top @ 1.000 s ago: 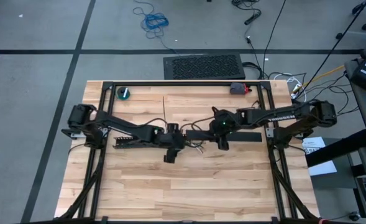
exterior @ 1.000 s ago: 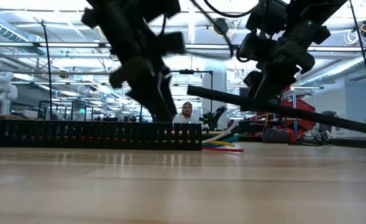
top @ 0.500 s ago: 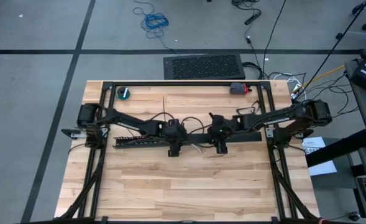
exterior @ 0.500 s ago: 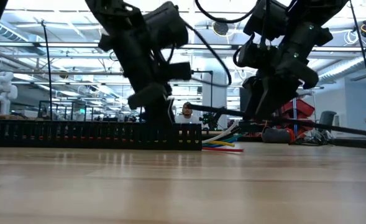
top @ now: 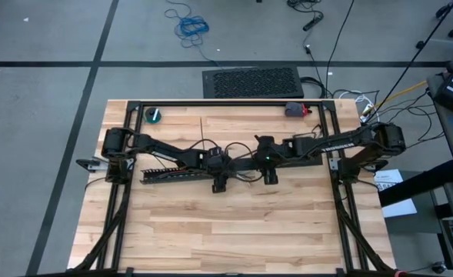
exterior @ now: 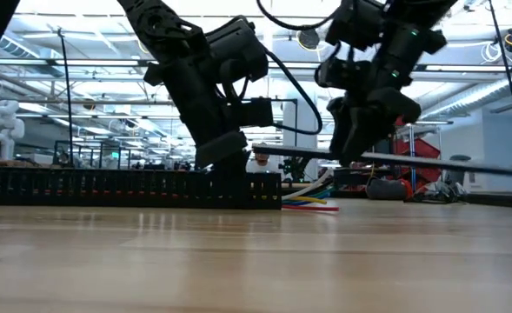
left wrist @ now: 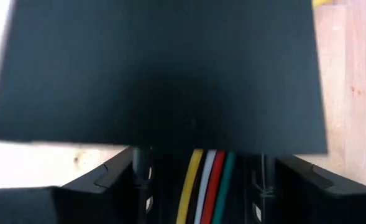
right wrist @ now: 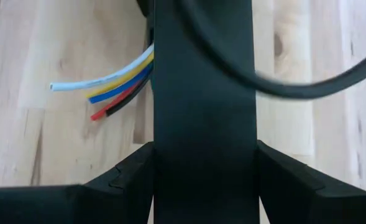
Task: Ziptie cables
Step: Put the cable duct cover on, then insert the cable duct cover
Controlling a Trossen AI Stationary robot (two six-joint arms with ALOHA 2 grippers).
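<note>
A black slotted duct (top: 172, 173) (exterior: 108, 187) lies flat on the table. Coloured wires (top: 245, 182) (exterior: 312, 202) (left wrist: 207, 180) (right wrist: 117, 84) stick out of its right end onto the wood. My left gripper (top: 220, 183) (exterior: 234, 178) (left wrist: 204, 193) is open and low over that end, one finger on each side of the duct; I cannot tell whether they touch it. My right gripper (top: 268, 177) (exterior: 347, 156) (right wrist: 204, 186) is shut on a long flat black strip (exterior: 429, 163) (right wrist: 204, 93). A thin dark strip (top: 203, 129) lies on the far part of the table. My right gripper pinches the black strip across its width (right wrist: 204, 149), one finger on each long edge, partway along its length. The fingers come from above, pointing down, and lie across the strip. The strip is lifted clear and about level, with its left end (exterior: 264, 155) just above the duct's right end.
A green roll (top: 155, 115) and a small grey-and-red object (top: 294, 109) sit at the table's far edge. Black frame rails (top: 226, 102) run along the far edge and both sides. Bare wood (top: 226, 231) fills the near half.
My left gripper has come down from above the duct onto its right end. My right gripper has moved toward the far edge and a little left. The black strip, which slanted down toward the right, now hangs level above the wires.
</note>
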